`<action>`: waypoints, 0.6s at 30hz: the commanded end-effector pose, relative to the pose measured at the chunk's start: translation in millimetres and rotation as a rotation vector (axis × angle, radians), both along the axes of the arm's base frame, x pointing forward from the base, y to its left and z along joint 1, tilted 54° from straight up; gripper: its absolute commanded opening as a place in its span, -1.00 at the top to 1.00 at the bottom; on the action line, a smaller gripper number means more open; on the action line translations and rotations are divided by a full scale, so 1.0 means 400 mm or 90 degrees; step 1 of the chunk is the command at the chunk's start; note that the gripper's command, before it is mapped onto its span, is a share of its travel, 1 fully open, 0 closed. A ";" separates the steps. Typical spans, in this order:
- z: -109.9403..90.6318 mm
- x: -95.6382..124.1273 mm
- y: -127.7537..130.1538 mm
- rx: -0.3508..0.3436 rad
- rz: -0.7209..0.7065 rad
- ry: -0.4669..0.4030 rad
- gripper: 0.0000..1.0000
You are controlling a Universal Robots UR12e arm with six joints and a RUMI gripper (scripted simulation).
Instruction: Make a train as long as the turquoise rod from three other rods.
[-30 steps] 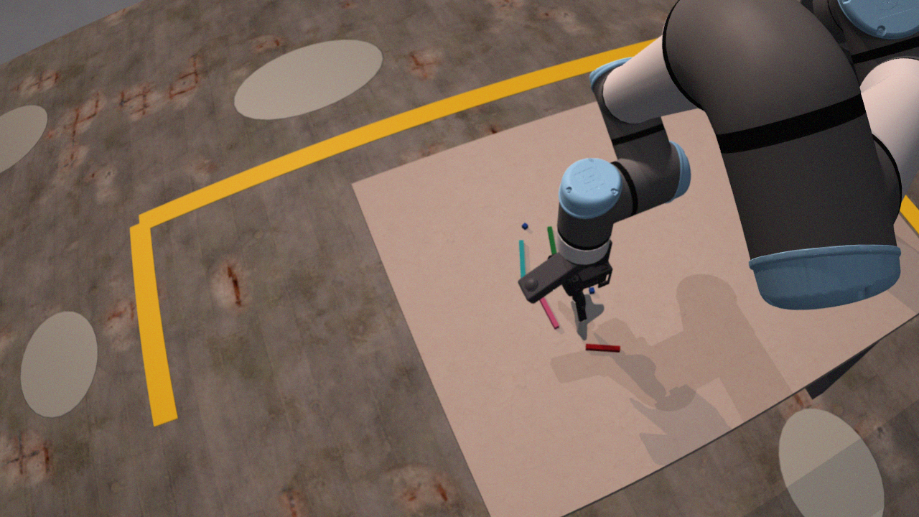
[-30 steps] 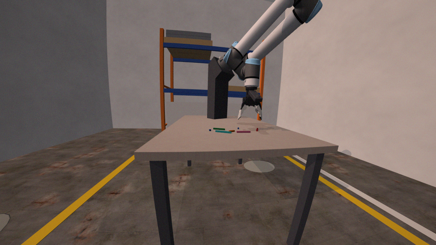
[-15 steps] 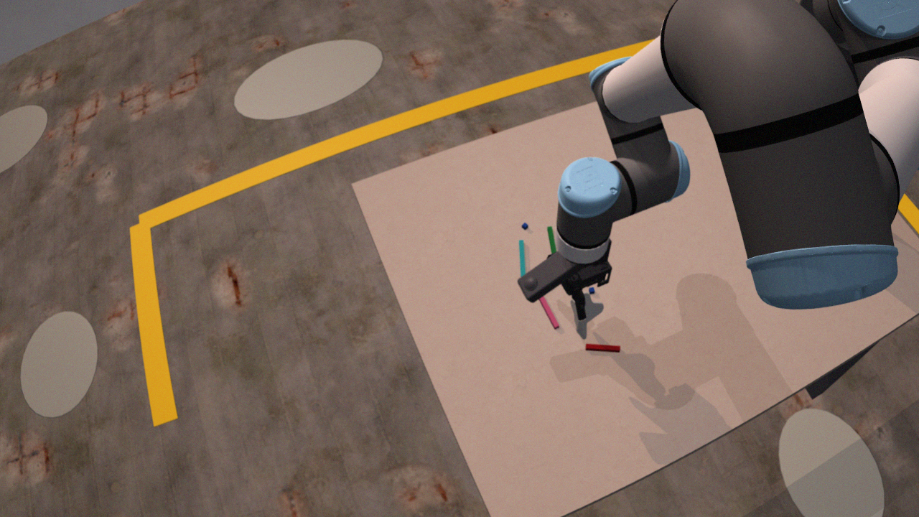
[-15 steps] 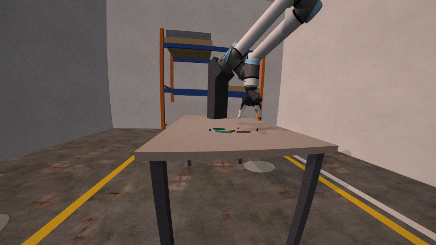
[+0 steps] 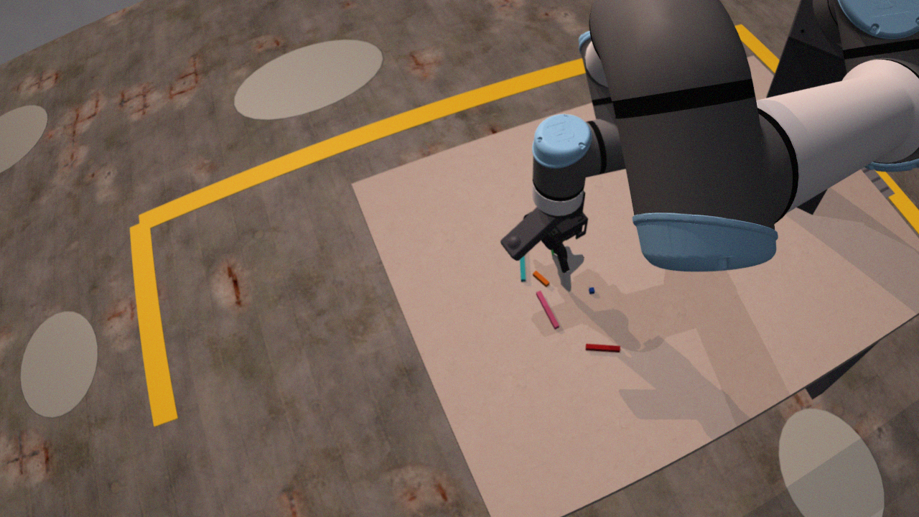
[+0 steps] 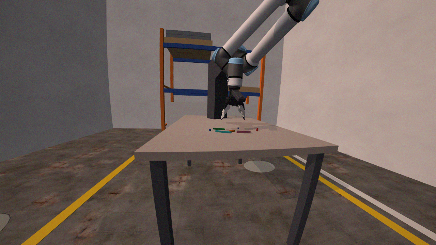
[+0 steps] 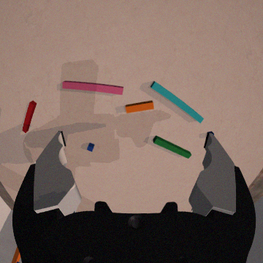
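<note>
Several rods lie flat and apart on the table. In the wrist view the turquoise rod (image 7: pixel 177 101) lies slanted at the upper right, with a short orange rod (image 7: pixel 139 107) to its left and a pink rod (image 7: pixel 92 88) further left. A green rod (image 7: pixel 172 147) lies below the turquoise one. A red rod (image 7: pixel 29 116) is at the far left. A blue cube (image 7: pixel 90 147) sits near my left finger, and a second blue cube peeks out at my right fingertip. My gripper (image 7: pixel 135 133) (image 5: pixel 557 253) is open and empty, hovering above the rods.
From the top view, the red rod (image 5: pixel 602 347) and one blue cube (image 5: pixel 591 290) lie apart from the cluster of turquoise (image 5: pixel 522 268), orange (image 5: pixel 540 278) and pink (image 5: pixel 547 309) rods. A dark pedestal (image 6: pixel 215 91) stands at the table's back. A shelf rack stands behind it.
</note>
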State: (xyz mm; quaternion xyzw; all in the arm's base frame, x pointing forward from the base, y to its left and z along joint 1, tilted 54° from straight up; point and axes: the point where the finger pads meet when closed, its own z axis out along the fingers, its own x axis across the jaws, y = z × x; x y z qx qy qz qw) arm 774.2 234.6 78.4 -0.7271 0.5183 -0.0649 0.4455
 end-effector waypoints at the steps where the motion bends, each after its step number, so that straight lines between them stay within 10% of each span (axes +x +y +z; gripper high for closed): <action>1: -0.084 0.038 -0.118 -0.030 0.041 -0.032 -1.00; 9: -0.186 0.060 -0.271 -0.063 0.079 -0.079 -1.00; 18: -0.204 0.062 -0.298 -0.068 0.086 -0.087 -1.00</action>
